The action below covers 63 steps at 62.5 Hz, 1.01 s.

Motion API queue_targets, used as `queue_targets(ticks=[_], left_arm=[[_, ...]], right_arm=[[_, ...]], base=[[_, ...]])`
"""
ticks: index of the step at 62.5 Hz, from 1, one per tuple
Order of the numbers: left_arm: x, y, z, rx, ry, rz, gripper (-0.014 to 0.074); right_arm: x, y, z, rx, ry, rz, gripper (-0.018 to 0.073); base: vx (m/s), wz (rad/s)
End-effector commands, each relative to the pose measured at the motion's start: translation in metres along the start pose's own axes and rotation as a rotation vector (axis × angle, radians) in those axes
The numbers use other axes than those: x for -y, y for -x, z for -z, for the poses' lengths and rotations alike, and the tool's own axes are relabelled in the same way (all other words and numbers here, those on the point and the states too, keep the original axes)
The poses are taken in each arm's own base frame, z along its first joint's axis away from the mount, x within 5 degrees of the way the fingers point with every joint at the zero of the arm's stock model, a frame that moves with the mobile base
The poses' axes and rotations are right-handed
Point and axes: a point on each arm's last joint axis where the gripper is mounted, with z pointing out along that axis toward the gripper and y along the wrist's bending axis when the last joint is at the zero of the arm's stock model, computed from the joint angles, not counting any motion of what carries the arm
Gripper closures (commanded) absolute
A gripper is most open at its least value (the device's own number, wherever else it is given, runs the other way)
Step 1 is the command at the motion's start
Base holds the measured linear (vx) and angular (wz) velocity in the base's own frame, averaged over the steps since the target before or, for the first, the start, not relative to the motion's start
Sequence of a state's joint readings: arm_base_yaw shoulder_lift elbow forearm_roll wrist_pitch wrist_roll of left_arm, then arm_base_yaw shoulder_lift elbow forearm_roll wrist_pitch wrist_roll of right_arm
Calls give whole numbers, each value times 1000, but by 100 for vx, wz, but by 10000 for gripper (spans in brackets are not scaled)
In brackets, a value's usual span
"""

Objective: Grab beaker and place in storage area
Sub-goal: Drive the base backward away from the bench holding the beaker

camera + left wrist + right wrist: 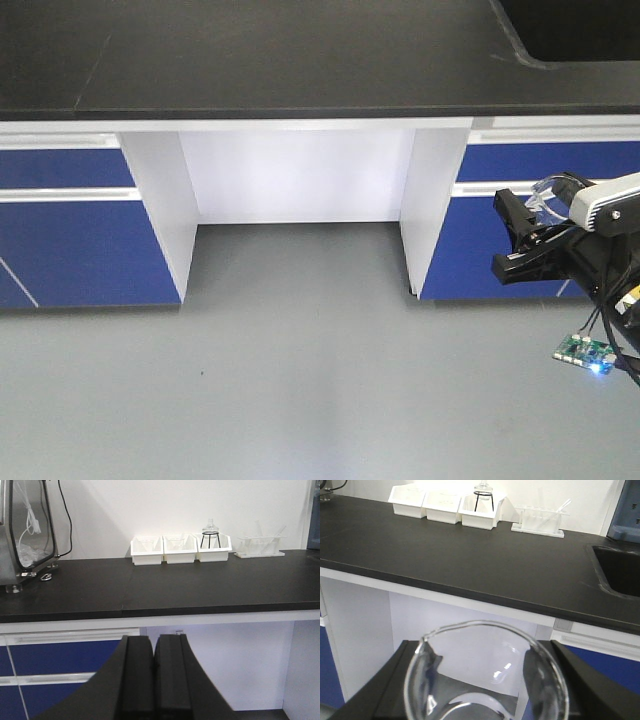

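Note:
The clear glass beaker fills the bottom of the right wrist view, its pouring lip at the upper left, held between the two black fingers. My right gripper is shut on it. In the front view that gripper hangs at the far right with the beaker, in front of a blue cabinet and below the benchtop's edge. My left gripper is shut with nothing between its pads, higher than the benchtop. The storage area is out of view.
The black benchtop carries three white bins, a glass flask on a black wire tripod, a clear tube rack and a metal-framed device. A sink is set in its right end. Blue cabinets flank a white kneehole.

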<state>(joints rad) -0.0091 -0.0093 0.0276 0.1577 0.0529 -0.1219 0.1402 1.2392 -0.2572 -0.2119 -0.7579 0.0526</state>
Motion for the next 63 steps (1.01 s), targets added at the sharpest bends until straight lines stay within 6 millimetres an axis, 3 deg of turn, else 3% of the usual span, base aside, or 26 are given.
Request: queue_targets(ticks=[1,63], left_arm=[[1,16,3,120,-10,10,603],[1,16,3,120,-10,10,603]], right_arm=[[0,19,0,135,2,10,492],[0,19,0,134,2,10,492]], base=[[-27,-1],[-20,-2]])
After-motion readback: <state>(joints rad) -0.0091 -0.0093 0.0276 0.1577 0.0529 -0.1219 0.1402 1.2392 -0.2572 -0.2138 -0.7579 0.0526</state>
